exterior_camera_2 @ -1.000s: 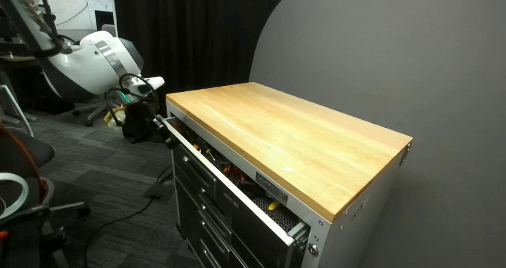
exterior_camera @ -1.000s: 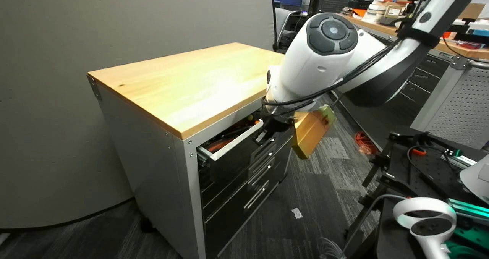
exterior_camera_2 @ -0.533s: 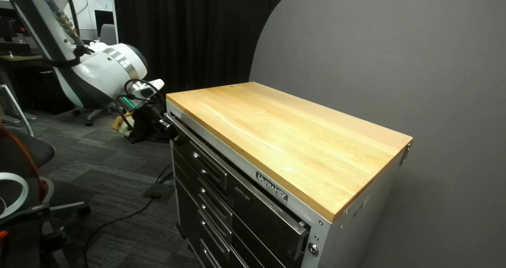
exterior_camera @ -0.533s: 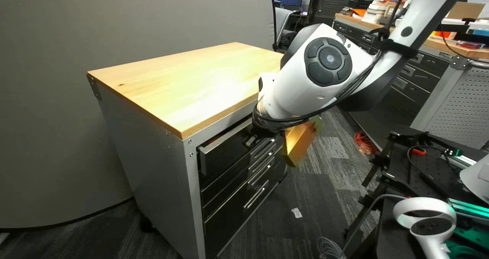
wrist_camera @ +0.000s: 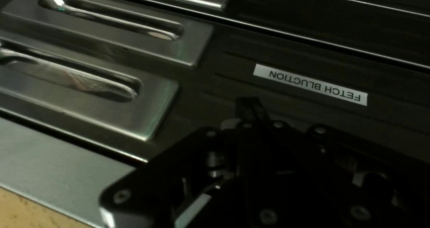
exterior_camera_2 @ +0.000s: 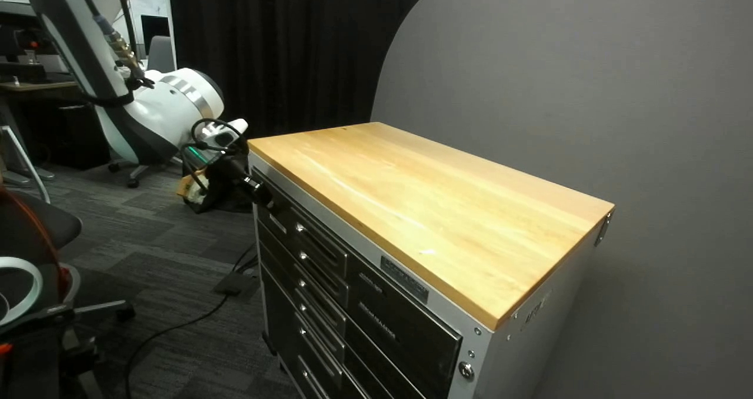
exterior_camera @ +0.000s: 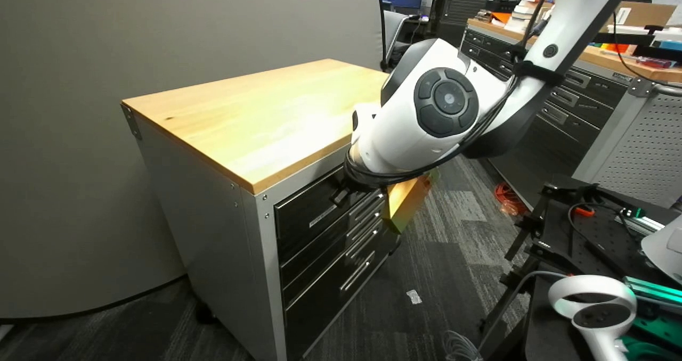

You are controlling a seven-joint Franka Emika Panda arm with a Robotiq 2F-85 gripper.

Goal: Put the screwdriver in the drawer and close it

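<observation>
The drawer (exterior_camera: 301, 214) is the top dark front of the wood-topped cabinet. Its front sits flush with the cabinet frame in both exterior views (exterior_camera_2: 412, 313). In the wrist view the dark drawer front (wrist_camera: 198, 102) shows bright handle plates and a white label. My gripper (wrist_camera: 250, 102) has its fingertips pressed together, with nothing visible between them. In both exterior views the gripper (exterior_camera: 340, 196) is at the drawer front, towards the end away from the lock (exterior_camera_2: 266, 200). I cannot tell whether it touches. The screwdriver is out of view.
The wooden top (exterior_camera: 256, 121) is close by my wrist. Lower drawers with metal handles (exterior_camera: 358, 273) stack beneath. A yellow-orange box-like piece (exterior_camera: 406, 204) hangs beside the wrist. A black bench with a white controller (exterior_camera: 597, 308) stands opposite; a grey partition (exterior_camera_2: 588, 93) is behind the cabinet.
The drawer stood open with tools showing a second ago, was nearly in half a second ago, and is flush now. My gripper moved with it towards the cabinet.
</observation>
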